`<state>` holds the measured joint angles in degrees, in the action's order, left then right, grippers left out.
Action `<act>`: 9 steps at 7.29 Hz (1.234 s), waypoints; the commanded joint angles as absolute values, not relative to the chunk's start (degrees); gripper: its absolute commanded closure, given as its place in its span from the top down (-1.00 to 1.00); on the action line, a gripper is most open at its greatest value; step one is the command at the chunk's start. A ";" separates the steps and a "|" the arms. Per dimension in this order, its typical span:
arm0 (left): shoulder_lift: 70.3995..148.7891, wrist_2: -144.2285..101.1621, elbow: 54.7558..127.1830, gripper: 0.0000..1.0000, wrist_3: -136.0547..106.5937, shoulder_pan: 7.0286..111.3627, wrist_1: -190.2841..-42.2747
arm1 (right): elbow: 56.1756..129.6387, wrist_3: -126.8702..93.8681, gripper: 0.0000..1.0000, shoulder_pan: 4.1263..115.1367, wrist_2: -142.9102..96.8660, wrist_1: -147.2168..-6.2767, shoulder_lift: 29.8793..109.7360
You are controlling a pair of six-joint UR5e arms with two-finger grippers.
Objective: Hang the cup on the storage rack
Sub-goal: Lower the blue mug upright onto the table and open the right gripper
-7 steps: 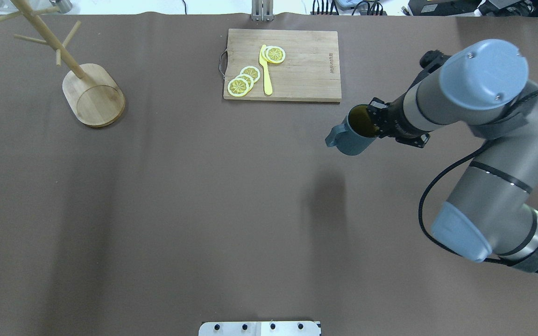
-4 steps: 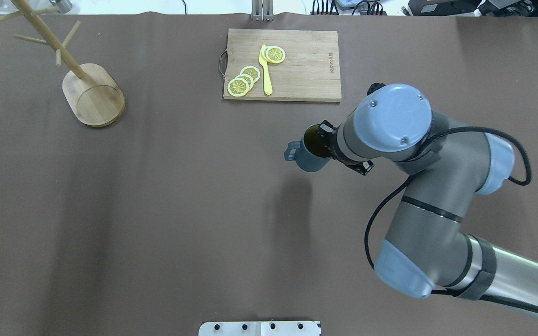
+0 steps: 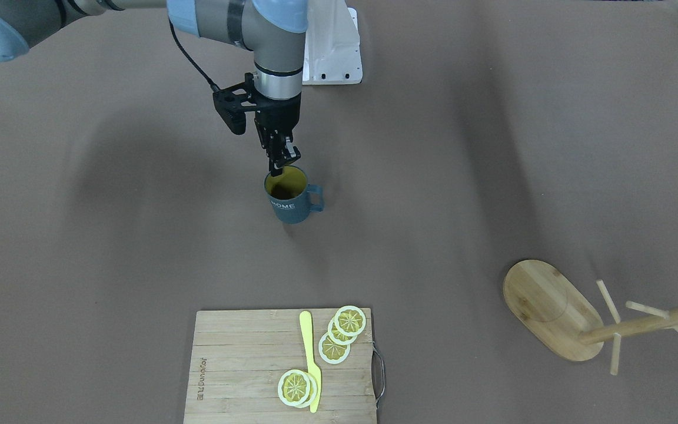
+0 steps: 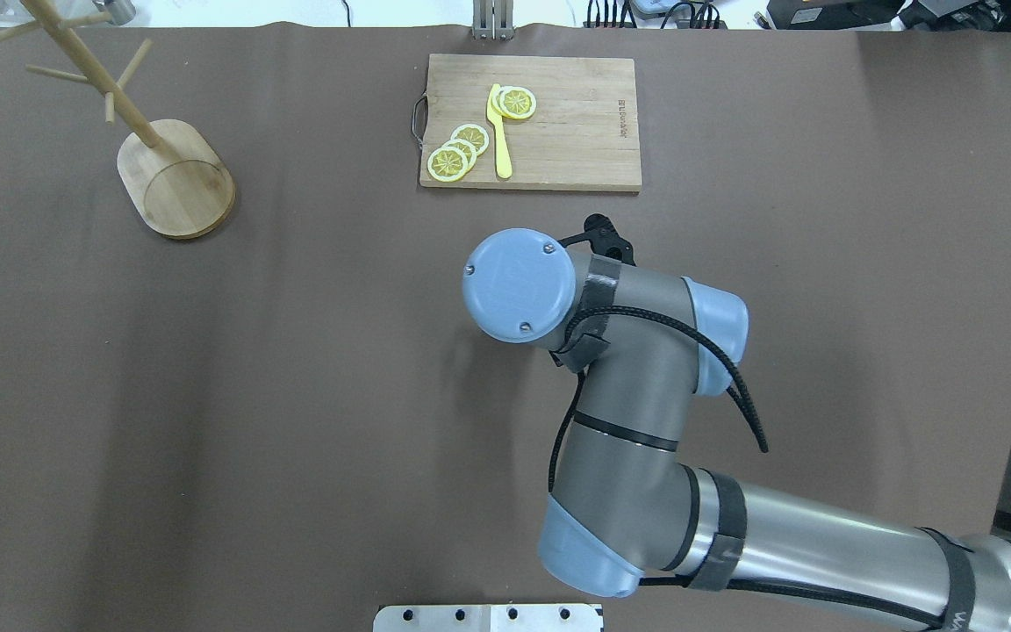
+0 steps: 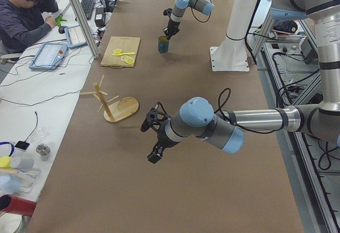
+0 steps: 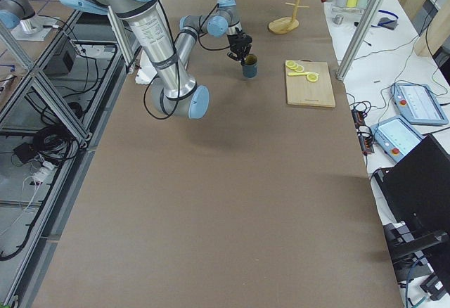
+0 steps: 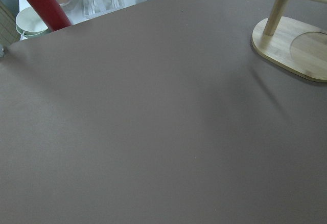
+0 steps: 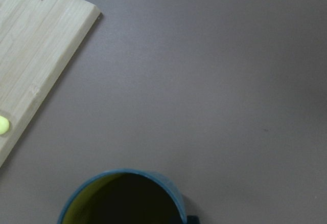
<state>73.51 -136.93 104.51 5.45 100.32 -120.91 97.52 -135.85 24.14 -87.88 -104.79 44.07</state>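
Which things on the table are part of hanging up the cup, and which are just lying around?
For the job: cup, rack, right gripper holding the cup's rim.
Lying about: cutting board, lemon slices, yellow knife.

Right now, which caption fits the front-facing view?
Right gripper pinches the rim of the upright cup; storage rack stands apart.

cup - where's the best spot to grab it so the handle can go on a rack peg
Take the rim wall on the side away from the handle, coming straight down, one finger inside and one outside. The cup stands upright, mouth open, and its handle juts sideways toward the storage rack, so it is free. The right gripper holds it just so.
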 commanded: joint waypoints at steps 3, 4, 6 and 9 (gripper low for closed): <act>73.48 -136.93 104.15 0.98 5.45 100.28 -120.94 | 87.63 -139.67 -1.00 23.64 -87.89 -105.64 36.56; 73.48 -136.93 104.15 0.98 5.45 100.28 -120.94 | 87.54 -138.96 -0.79 23.64 -87.98 -105.82 36.74; 73.65 -136.93 104.15 0.98 5.45 100.28 -120.85 | 87.63 -133.45 0.99 23.73 -87.98 -107.39 36.91; 74.26 -137.20 103.89 0.98 5.45 100.20 -120.76 | 91.47 -119.86 1.00 28.28 -89.46 -107.75 39.00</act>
